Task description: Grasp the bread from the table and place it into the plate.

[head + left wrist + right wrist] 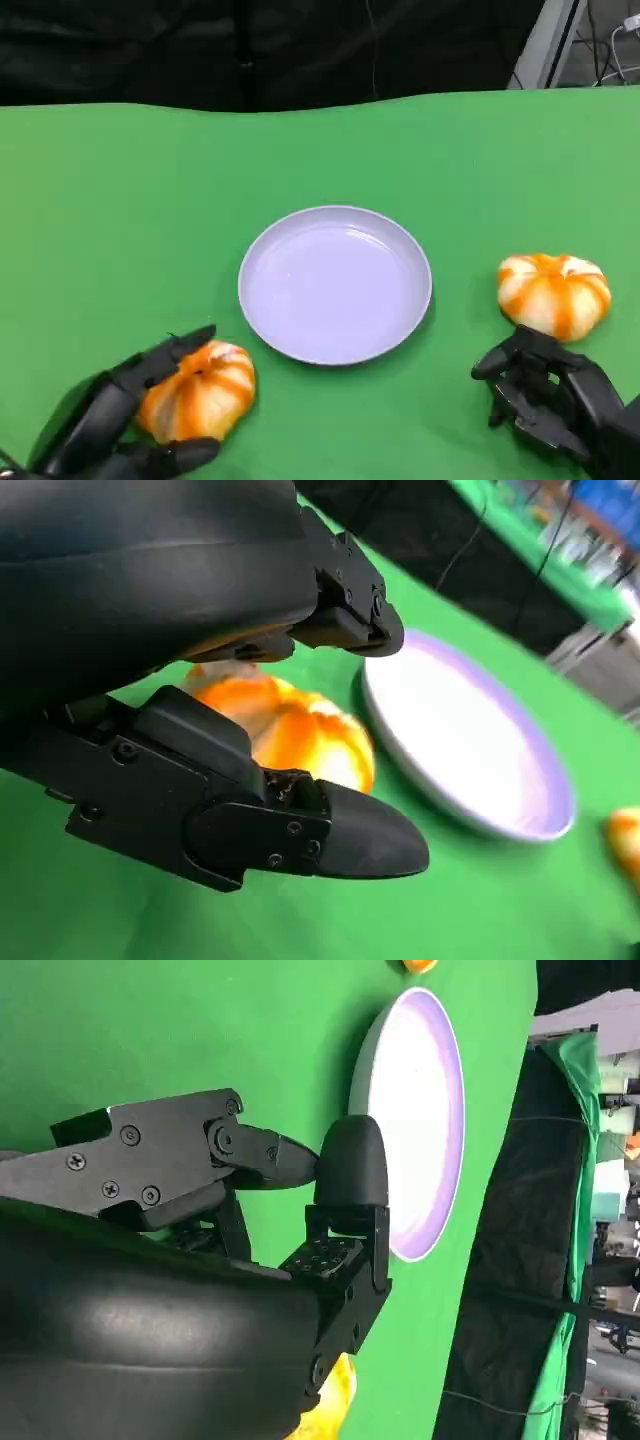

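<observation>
A round orange-and-white bread point(200, 390) lies on the green table at the lower left, just left of the white plate point(335, 285). My left hand point(120, 415) is open around this bread, one finger over its far side and the thumb at its near side. The left wrist view shows the same bread point(290, 730) between the fingers of my left hand point(200, 630), with the plate point(470, 750) beyond. A second bread point(553, 293) lies right of the plate. My right hand point(550, 400) sits just in front of it, fingers closed and holding nothing.
The green table point(120, 200) runs back to a black curtain. In the right wrist view, my right hand point(200, 1260) has the plate point(420, 1110) ahead of it and the second bread point(335, 1400) beside it.
</observation>
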`<action>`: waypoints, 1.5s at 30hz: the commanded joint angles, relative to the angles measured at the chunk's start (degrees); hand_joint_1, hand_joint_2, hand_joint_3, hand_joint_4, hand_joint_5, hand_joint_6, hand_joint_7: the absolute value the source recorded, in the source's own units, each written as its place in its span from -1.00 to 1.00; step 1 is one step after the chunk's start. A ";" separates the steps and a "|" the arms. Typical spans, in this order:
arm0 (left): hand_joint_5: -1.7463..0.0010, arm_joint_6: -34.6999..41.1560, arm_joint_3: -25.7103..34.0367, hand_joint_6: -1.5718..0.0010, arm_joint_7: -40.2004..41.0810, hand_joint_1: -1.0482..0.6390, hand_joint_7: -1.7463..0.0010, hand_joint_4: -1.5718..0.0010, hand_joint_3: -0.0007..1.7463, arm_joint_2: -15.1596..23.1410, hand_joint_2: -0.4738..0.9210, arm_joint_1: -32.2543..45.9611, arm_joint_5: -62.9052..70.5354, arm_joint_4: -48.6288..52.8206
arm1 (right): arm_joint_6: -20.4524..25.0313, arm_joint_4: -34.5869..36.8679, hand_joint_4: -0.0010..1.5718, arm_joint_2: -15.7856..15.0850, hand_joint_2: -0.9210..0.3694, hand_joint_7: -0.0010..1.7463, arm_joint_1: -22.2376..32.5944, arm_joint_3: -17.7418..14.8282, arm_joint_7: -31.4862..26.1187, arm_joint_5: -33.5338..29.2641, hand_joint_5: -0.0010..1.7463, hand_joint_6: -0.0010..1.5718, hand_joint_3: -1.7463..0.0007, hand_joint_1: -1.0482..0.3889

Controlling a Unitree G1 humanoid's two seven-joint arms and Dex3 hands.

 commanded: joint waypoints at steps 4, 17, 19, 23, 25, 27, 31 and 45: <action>1.00 11.65 -6.46 0.58 1.64 -0.99 1.00 0.70 -0.55 3.87 1.00 -0.12 7.54 -6.37 | -0.71 1.09 -0.27 -0.79 -1.00 0.43 -0.71 0.06 -1.05 -0.43 1.00 -0.18 0.44 0.11; 0.98 24.81 -14.92 0.61 3.88 -0.96 1.00 0.65 -0.55 5.82 1.00 -2.52 13.03 -9.34 | -0.36 0.54 -0.26 -0.35 -1.00 0.42 -0.45 0.05 -0.96 0.01 1.00 -0.17 0.44 0.11; 0.98 25.21 -15.41 0.61 4.17 -0.96 1.00 0.65 -0.54 6.15 1.00 -2.58 12.70 -9.43 | -0.36 0.54 -0.26 -0.35 -1.00 0.42 -0.44 0.05 -0.96 0.00 1.00 -0.17 0.44 0.11; 0.97 26.60 -16.37 0.58 4.83 -0.55 0.99 0.58 -0.67 6.09 0.96 -3.12 12.29 -8.19 | -0.31 0.49 -0.26 -0.37 -1.00 0.42 -0.45 0.00 -0.74 0.17 1.00 -0.17 0.44 0.10; 0.97 27.17 -16.74 0.55 5.11 -0.15 0.99 0.51 -0.87 6.00 0.99 -3.35 11.98 -7.60 | -0.29 0.50 -0.26 -0.37 -1.00 0.42 -0.47 -0.05 -0.61 0.29 1.00 -0.17 0.44 0.10; 0.98 27.38 -17.06 0.54 5.33 -0.07 0.99 0.49 -0.92 6.19 1.00 -3.42 11.69 -7.58 | -0.28 0.51 -0.26 -0.36 -1.00 0.42 -0.47 -0.07 -0.58 0.30 1.00 -0.17 0.44 0.10; 0.98 27.77 -17.69 0.54 5.71 -0.05 0.99 0.48 -0.93 6.62 1.00 -3.55 11.15 -7.61 | -0.28 0.51 -0.26 -0.36 -1.00 0.41 -0.47 -0.08 -0.58 0.30 1.00 -0.17 0.45 0.10; 0.99 30.58 -19.33 0.50 3.20 0.16 0.99 0.46 -0.95 8.89 1.00 -2.60 9.73 -11.10 | -0.14 0.58 -0.26 -0.39 -1.00 0.42 -0.57 -0.27 -0.51 0.48 1.00 -0.17 0.43 0.13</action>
